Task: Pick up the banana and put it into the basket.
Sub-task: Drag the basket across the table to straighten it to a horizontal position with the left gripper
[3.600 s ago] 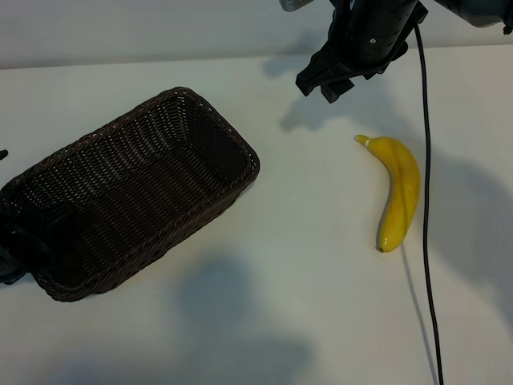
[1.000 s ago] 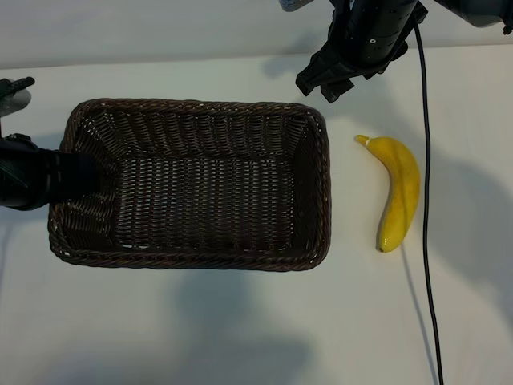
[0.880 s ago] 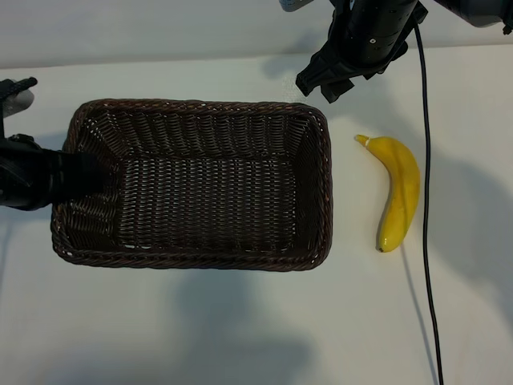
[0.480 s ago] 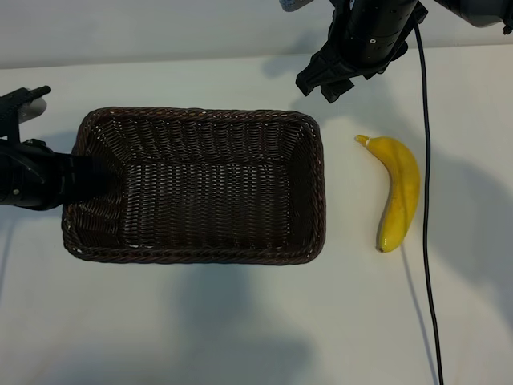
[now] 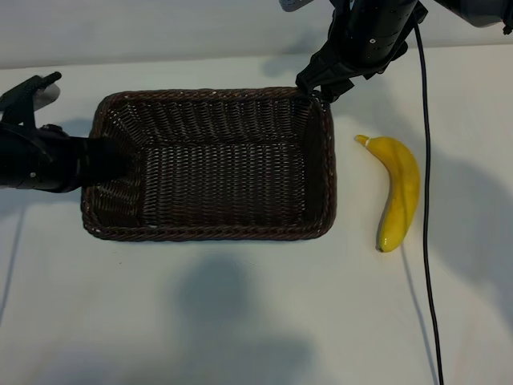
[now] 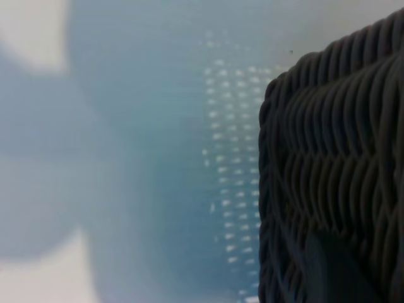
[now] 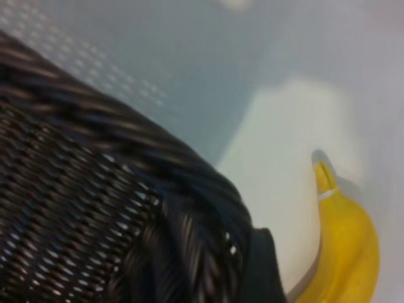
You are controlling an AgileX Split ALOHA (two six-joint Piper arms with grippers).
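we hold the basket (image 5: pixel 212 172) by its short end wall with our left gripper (image 5: pixel 100 164), jaws pinched narrow on the wicker. our right gripper (image 5: pixel 325 87) hangs over the basket's far corner with its jaws wide apart and nothing in them. the banana (image 5: pixel 397 192) lies on the white table (image 5: pixel 256 321), just beside the basket's other short wall, not touching it. the risk we see: the basket's corner sits right under the right gripper, so a straight descent could strike the braided rim. a cable (image 5: pixel 425 200) hangs in the air above the table and could snag on the reach.
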